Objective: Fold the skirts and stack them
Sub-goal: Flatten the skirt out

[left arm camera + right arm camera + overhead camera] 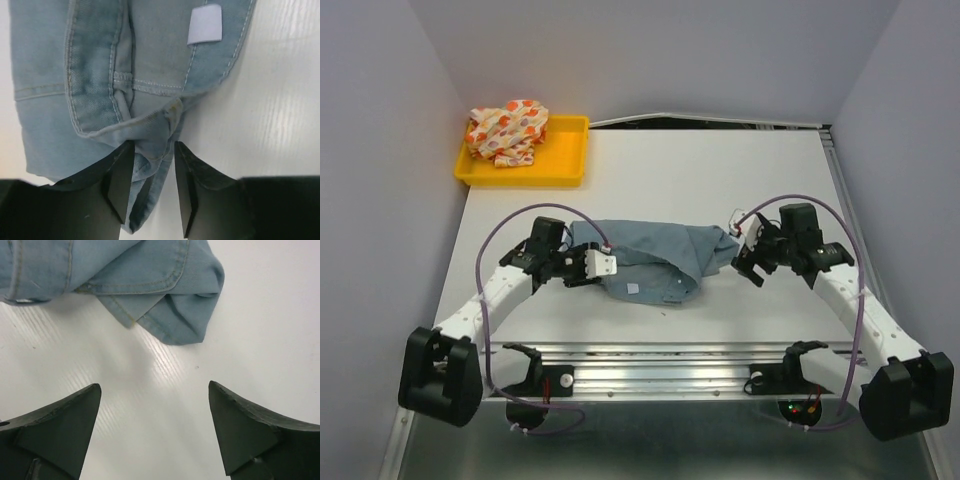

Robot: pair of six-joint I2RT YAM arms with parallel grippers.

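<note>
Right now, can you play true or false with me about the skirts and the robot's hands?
1. The left gripper is letting go of the denim skirt. True.
2. The right gripper is holding the denim skirt. False: it is open, with only bare table between its fingers and the cloth just ahead of it.
3. The spotted skirt lies in the yellow tray. True.
4. The two skirts are stacked on each other. False: they are apart, the denim one on the table and the spotted one in the tray at the far left corner.
5. The spotted skirt is folded flat. False: it is bunched in a heap.
</note>
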